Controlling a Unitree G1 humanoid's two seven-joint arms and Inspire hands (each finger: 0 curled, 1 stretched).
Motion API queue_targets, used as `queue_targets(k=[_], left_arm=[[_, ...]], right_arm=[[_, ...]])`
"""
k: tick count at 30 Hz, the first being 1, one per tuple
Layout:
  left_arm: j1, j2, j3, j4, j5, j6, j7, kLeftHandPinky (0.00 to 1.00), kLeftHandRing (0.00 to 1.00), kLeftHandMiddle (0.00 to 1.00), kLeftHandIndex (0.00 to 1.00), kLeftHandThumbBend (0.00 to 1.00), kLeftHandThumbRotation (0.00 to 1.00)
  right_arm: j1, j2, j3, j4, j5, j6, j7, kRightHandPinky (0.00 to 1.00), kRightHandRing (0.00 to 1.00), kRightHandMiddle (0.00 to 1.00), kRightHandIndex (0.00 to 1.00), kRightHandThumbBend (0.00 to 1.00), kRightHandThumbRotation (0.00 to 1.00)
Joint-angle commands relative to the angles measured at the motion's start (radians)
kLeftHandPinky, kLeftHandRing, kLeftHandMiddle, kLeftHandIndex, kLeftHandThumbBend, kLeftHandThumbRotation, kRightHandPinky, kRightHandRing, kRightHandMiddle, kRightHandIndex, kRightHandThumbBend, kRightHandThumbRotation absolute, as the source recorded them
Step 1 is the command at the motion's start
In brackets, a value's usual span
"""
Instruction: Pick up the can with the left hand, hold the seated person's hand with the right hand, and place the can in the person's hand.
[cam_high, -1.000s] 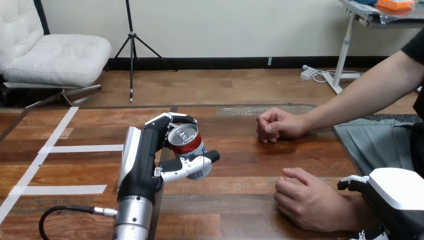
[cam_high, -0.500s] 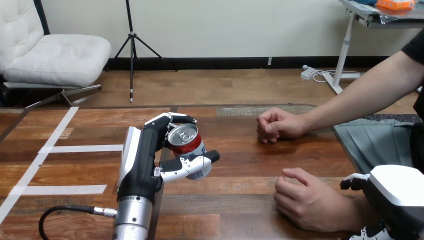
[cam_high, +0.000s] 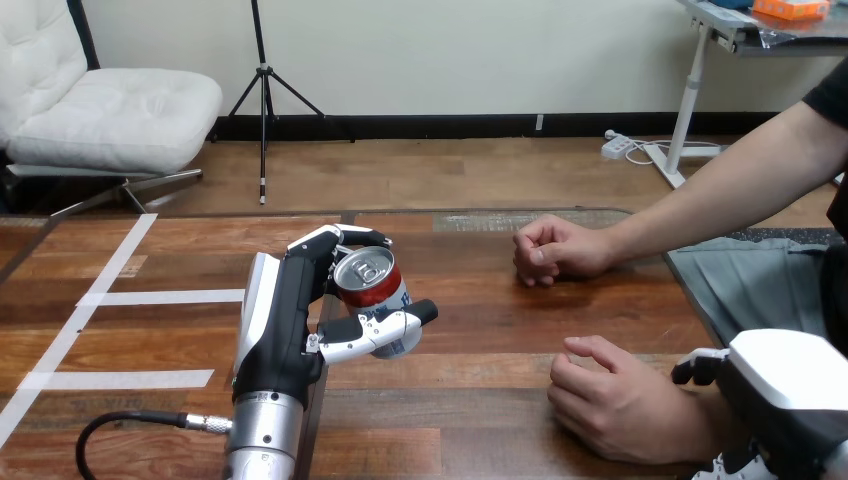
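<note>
Three flat strips of white tape lie on the smooth brown wooden table, out to the left of the left hand. That hand is black with a hard white shell on its back. Its fingers and thumb are wrapped round one round metal can, which is red with a shiny silver top facing up. To the right of the can are two hands of the person. The person's far hand is a loose fist, and the person's near hand rests curled on the wood. The right hand, with a smooth white shell, sits just beside that near hand's wrist. It is mostly open.
</note>
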Motion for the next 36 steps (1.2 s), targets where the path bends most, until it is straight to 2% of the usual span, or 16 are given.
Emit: queue_targets(k=[1,11,25,36], left_arm=[[-0.076,0.003,0.006,-0.026,-0.007,-0.032,0.004,0.46,0.42,0.44,0.57,0.7,0.0],[-0.071,0.004,0.006,-0.025,-0.01,-0.041,0.002,0.46,0.42,0.44,0.57,0.69,0.0],[-0.063,-0.001,0.007,-0.037,-0.01,-0.028,0.003,0.46,0.42,0.44,0.57,0.69,0.0],[-0.061,0.003,0.008,-0.04,-0.006,-0.029,0.004,0.46,0.42,0.44,0.57,0.69,0.0]], right_arm=[[-0.068,-0.024,0.01,0.01,-0.011,-0.007,-0.027,0.67,0.75,0.78,0.77,0.81,0.17],[-0.082,-0.022,0.024,0.042,-0.016,-0.021,-0.067,0.65,0.74,0.77,0.76,0.79,0.12],[-0.121,-0.027,0.047,0.09,-0.012,-0.013,-0.06,0.65,0.73,0.77,0.75,0.81,0.07],[-0.151,-0.038,0.071,0.121,-0.019,-0.009,-0.029,0.66,0.74,0.77,0.75,0.82,0.03]])
